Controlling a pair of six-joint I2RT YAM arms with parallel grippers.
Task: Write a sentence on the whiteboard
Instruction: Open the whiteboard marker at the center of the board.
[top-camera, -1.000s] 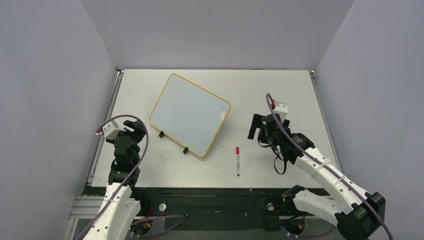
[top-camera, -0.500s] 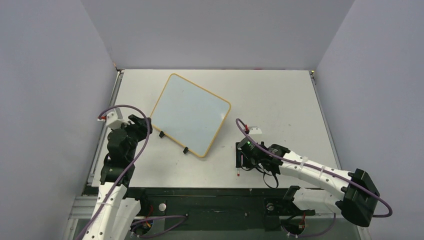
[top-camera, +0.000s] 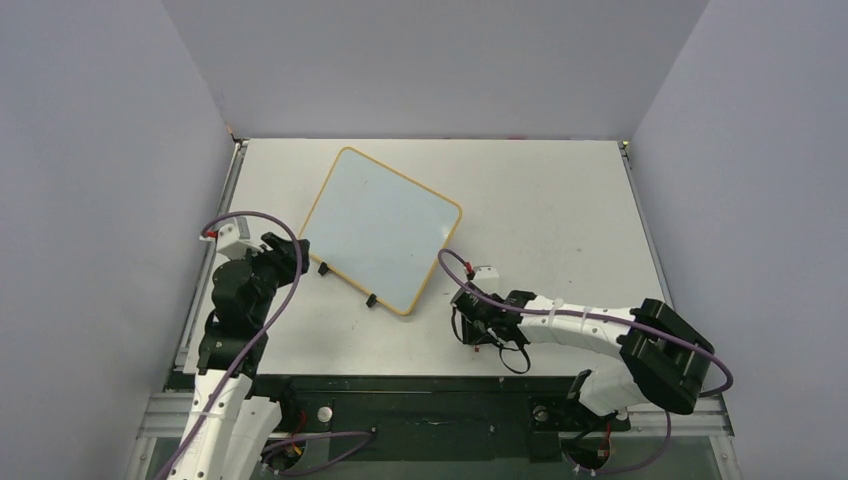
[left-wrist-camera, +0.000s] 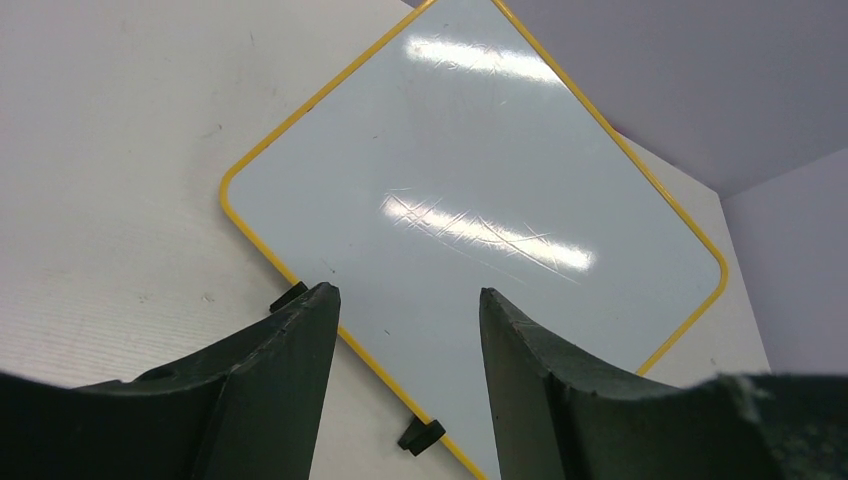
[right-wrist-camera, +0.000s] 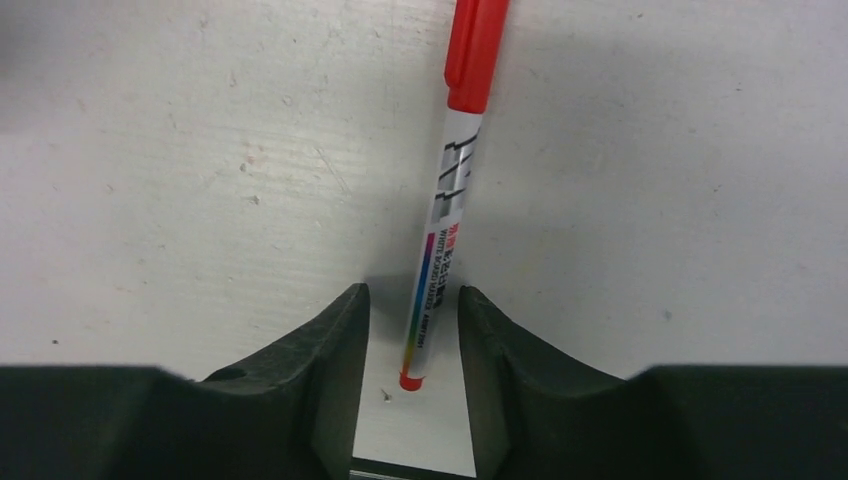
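**A:** The right arm has come a long way down in the last second. It was up beside the board, and now it sits low at the near side of the counter (top-camera: 560, 200) with its fingers drawn well in.

**B:** Have they got the pen?

**A:** Not quite. The right fingers (right-wrist-camera: 310, 370) straddle the tail end of the marker (right-wrist-camera: 445, 200). A sliver of counter shows on each side, a bit more on one side than the other. So they're released, but nearly on it.

**B:** What would you want from the squeeze?

**A:** Centre it first, or the nearer finger will nudge the barrel sideways as they meet. I'd also slide up toward the middle of the barrel, because a pinch at the very tail looks likely to let the pen pivot. And the red cap (right-wrist-camera: 478, 50) is on, so that has to come off.

**B:** And the other arm?

**A:** It has crept up toward the board. The left fingers (left-wrist-camera: 290, 350) are spread with nothing between them, just beside the near left corner of the whiteboard (top-camera: 380, 225).

**B:** Where's the board?

**A:** It lies flat on the counter, turned at an angle, beyond and to the left of the marker. It's blank, so the sentence isn't begun.
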